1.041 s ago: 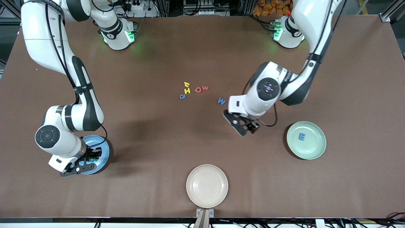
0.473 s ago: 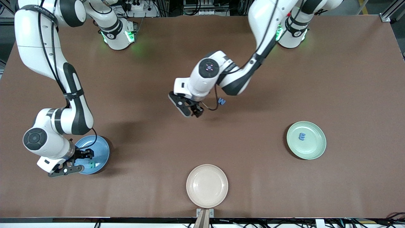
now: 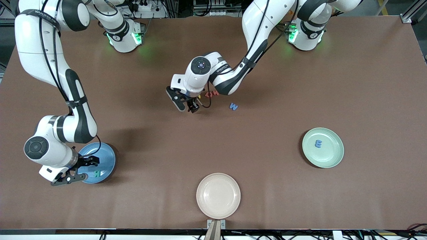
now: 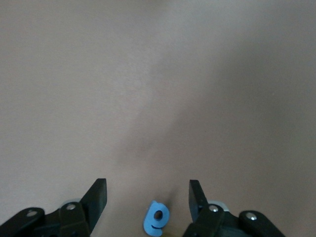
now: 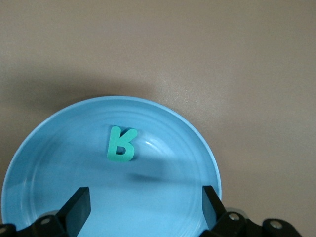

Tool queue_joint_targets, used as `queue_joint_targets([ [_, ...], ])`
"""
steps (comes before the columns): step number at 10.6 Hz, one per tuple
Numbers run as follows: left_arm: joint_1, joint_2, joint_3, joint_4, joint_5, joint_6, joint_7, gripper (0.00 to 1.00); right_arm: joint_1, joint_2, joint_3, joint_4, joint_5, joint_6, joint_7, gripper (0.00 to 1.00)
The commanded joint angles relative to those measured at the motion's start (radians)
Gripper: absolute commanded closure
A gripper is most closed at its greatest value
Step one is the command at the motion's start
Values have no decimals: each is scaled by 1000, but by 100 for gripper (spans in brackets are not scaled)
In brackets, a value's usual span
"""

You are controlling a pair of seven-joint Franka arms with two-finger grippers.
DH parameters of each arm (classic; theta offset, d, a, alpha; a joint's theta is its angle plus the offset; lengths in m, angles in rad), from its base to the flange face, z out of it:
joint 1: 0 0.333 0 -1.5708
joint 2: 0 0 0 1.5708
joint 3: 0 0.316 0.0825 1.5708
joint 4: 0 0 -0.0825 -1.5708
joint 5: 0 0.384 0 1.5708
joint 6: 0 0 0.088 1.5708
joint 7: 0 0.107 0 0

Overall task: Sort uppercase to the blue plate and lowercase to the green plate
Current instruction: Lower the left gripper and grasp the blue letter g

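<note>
My left pincer (image 4: pixel 148 197) hangs low over the middle of the worktop (image 3: pixel 300 73), fingers apart on either side of a light blue rounded letter (image 4: pixel 156 223) without touching it. My right pincer (image 5: pixel 145 202) hovers spread wide and empty over the blue plate (image 5: pixel 44 148), where the teal-green R (image 5: pixel 121 143) lies. The blue E-shaped letter rests in the green plate (image 3: pixel 335 151); the dark blue M (image 3: pixel 233 106) lies on the worktop.

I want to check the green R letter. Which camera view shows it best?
The right wrist view: the green R lies large in the blue plate. The front view shows it tiny; the left wrist view does not show it.
</note>
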Motion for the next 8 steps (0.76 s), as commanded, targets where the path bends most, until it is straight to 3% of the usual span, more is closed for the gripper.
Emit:
queue_joint_targets([
  [1,-19,13,11,17,85,-3,-52,25,-13,9,13,11,-2,13,-9,0],
  [8,-42,15,2,-69,185,-14,-46,28,-13,25,13,11,-2,15,-9,0],
])
